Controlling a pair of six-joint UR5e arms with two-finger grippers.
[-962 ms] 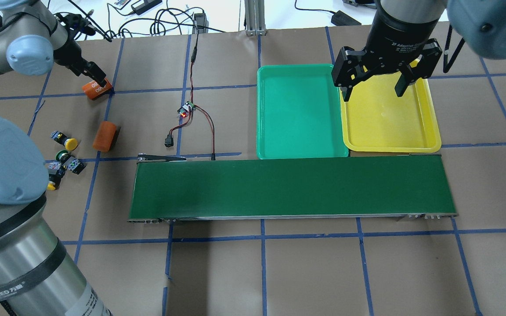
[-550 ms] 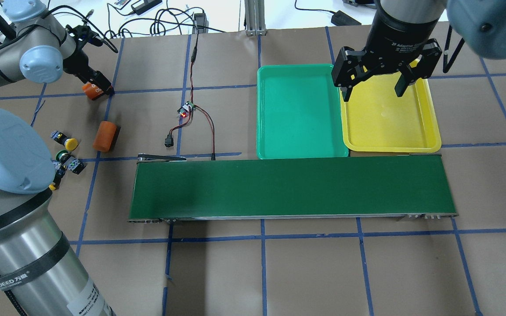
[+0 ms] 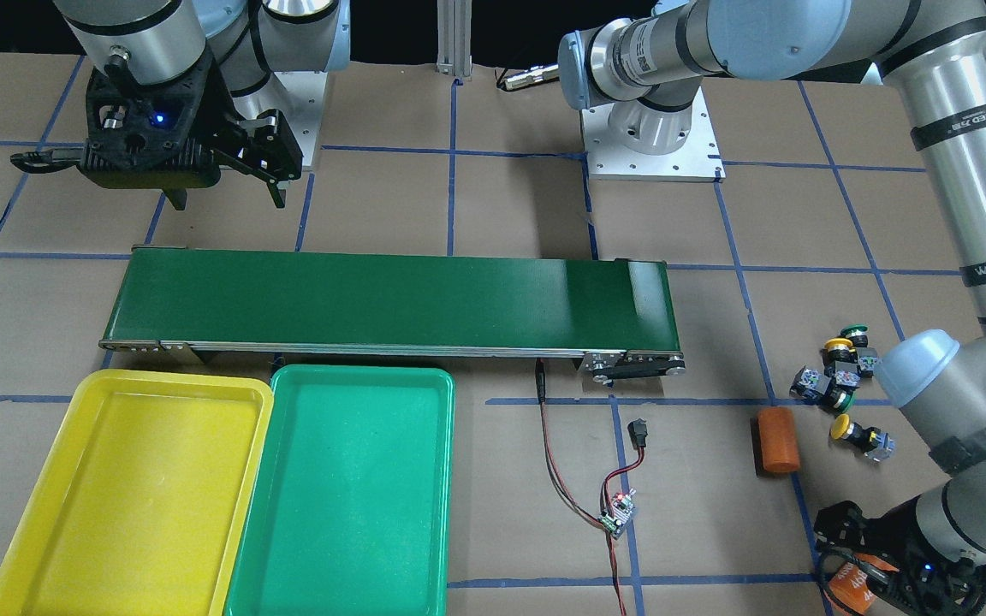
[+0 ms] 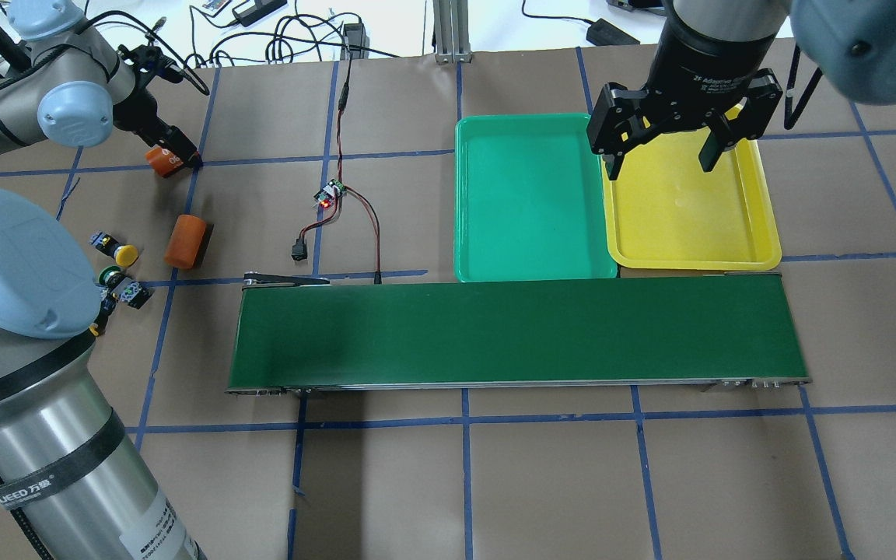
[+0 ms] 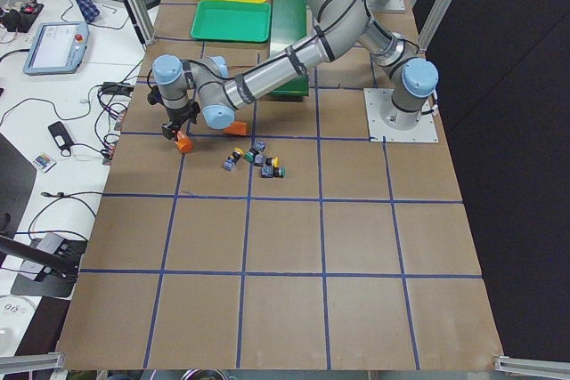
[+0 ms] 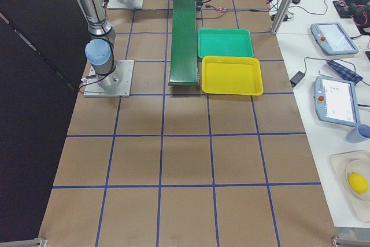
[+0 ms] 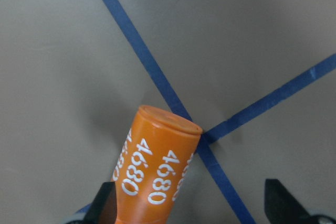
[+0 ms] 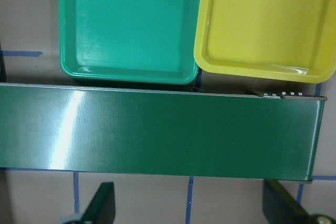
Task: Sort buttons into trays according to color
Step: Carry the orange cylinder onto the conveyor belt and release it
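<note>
Four buttons lie at the table's left: a yellow one, a green one, one with its grey block showing, and a yellow one mostly hidden by my left arm. They also show in the front view. My left gripper is open, a short way from them. It stands over an orange cylinder marked "4680", which lies on the table below the open fingers. My right gripper is open and empty, high over the conveyor belt in front of the yellow tray beside the green tray.
A long dark-green conveyor belt runs in front of both trays. A second orange cylinder lies near the buttons. A small circuit board with red and black wires lies mid-table. Cables lie along the far edge.
My left arm has come down a little, and its gripper now covers more of the marked orange cylinder. My right arm has not moved.
</note>
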